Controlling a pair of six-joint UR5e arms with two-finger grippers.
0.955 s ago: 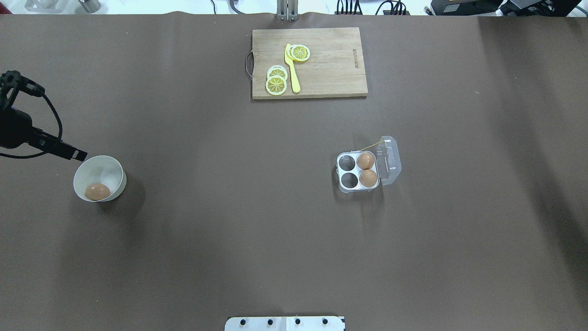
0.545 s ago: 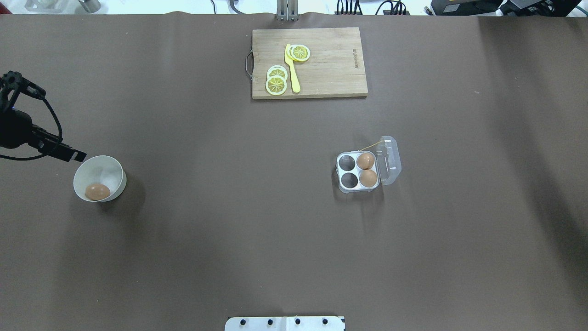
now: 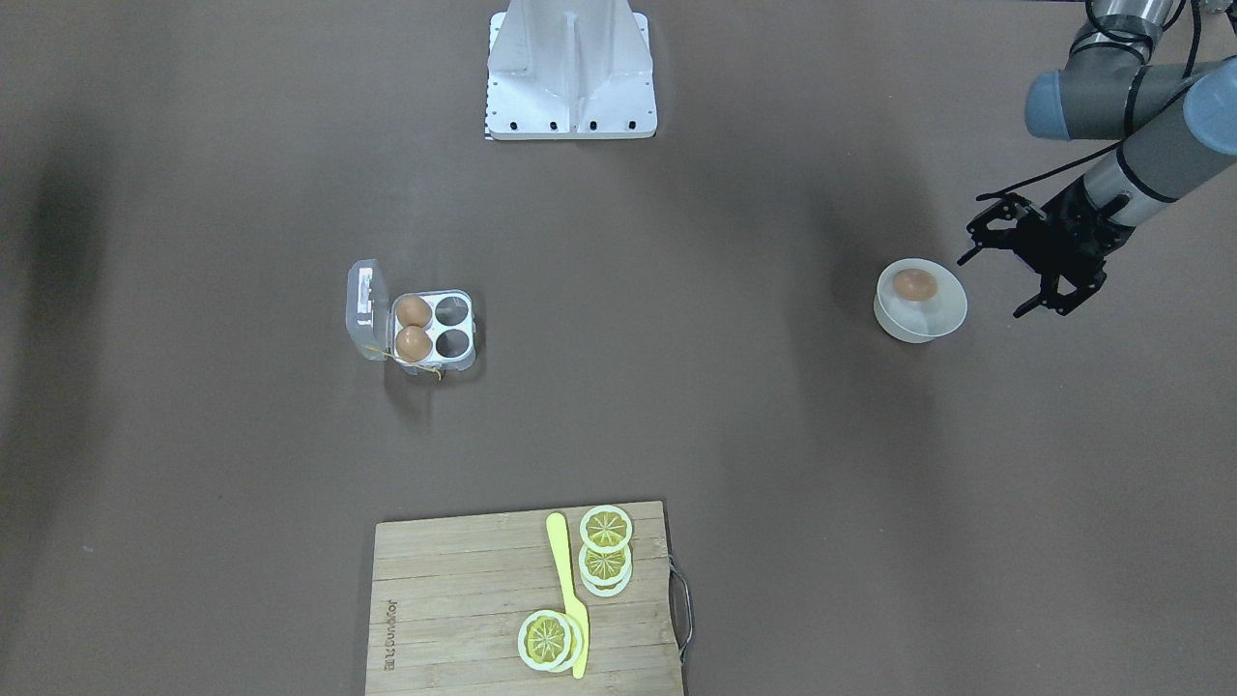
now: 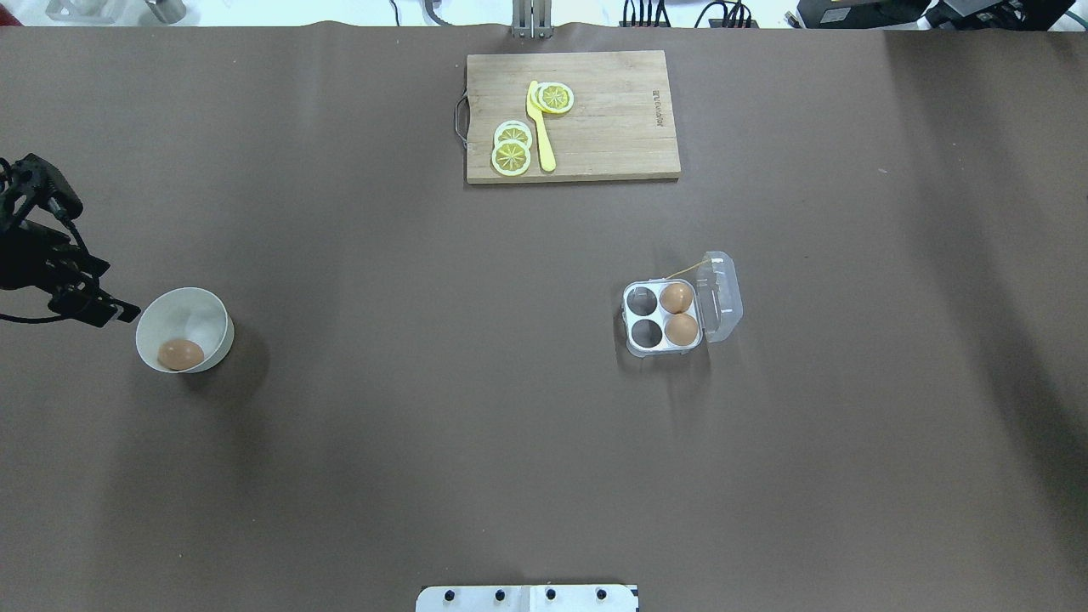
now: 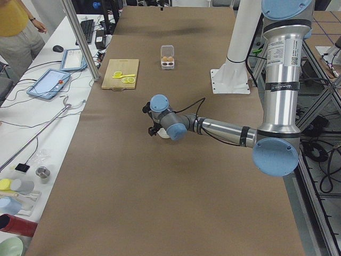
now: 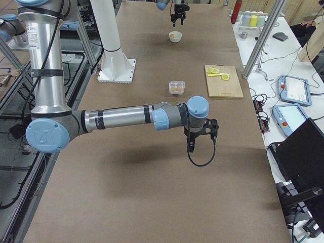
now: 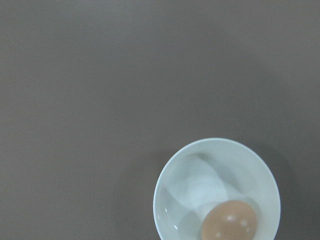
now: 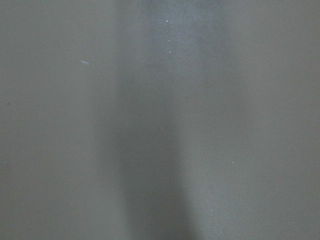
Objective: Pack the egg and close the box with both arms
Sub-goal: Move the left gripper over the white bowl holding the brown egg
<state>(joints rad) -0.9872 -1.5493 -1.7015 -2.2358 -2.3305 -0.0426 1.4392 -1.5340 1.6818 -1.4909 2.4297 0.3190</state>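
In the overhead view the left gripper [image 3: 989, 288] is hanging just off the bowl [image 4: 204, 310] at its 9 o'clock, jaws spread wide and holding nothing, while the egg [image 4: 180, 354] is lying inside the bowl toward 6 o'clock. The box [image 4: 660, 316] is sitting well apart at the bowl's 3 o'clock, its lid [image 4: 722, 297] lying open on its 3 o'clock side and two more eggs [image 4: 677, 298] filling the cups beside the lid. The right gripper [image 6: 192, 144] is hanging above the table [image 4: 425, 425] with its jaws spread wide.
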